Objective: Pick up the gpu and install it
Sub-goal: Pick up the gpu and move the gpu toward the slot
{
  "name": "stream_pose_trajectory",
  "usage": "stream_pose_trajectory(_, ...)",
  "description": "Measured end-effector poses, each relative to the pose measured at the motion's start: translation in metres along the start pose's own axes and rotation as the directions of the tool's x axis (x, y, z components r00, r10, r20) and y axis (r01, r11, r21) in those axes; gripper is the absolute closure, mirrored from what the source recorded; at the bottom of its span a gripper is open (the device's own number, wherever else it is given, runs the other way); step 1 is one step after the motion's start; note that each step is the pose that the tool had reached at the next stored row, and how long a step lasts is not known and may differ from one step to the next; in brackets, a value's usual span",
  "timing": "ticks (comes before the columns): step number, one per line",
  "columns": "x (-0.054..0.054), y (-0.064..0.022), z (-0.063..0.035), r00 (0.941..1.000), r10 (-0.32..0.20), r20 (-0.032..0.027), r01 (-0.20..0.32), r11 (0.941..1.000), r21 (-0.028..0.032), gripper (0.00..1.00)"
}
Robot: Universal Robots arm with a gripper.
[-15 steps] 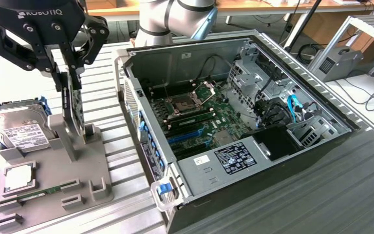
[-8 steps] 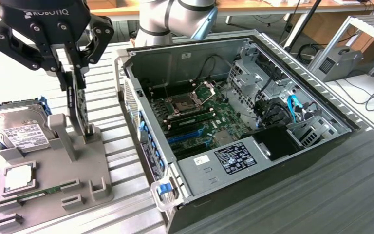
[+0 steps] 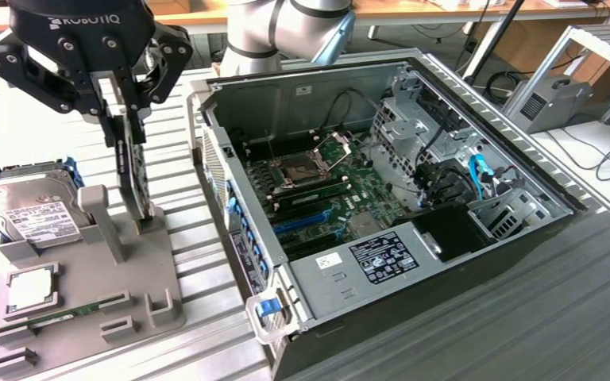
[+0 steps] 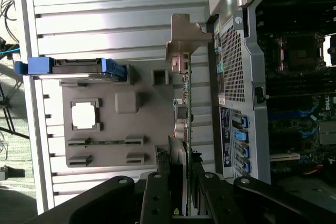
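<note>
The gpu (image 3: 136, 178) stands edge-on and upright, a thin dark card over the right side of the grey holder (image 3: 125, 270). Its lower end is at or just above the holder's surface; I cannot tell whether they touch. My gripper (image 3: 123, 131) is shut on the card's top edge. In the wrist view the gpu (image 4: 182, 108) runs away from the gripper (image 4: 180, 182) as a thin green edge. Its silver bracket (image 4: 185, 35) is at the far end. The open computer case (image 3: 559, 198) lies to the exterior view's right of the card, with blue slots (image 3: 305, 221) on its motherboard.
A silver hard drive (image 3: 29, 210) with a white label leans in the holder's left side. A processor chip (image 3: 32, 290) and a RAM stick (image 3: 67, 313) lie in the holder's front recesses. The case's side wall (image 4: 239, 77) stands close beside the card.
</note>
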State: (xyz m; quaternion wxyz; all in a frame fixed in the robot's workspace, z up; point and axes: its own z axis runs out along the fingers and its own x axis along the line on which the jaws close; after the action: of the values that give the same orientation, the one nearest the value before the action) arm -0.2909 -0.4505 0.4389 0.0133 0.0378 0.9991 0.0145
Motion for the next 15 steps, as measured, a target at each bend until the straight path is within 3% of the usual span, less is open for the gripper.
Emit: stream_pose_trajectory(15,-0.008,0.0006,0.0002,1.0,0.0,0.0,0.0,1.0,0.0001,0.74)
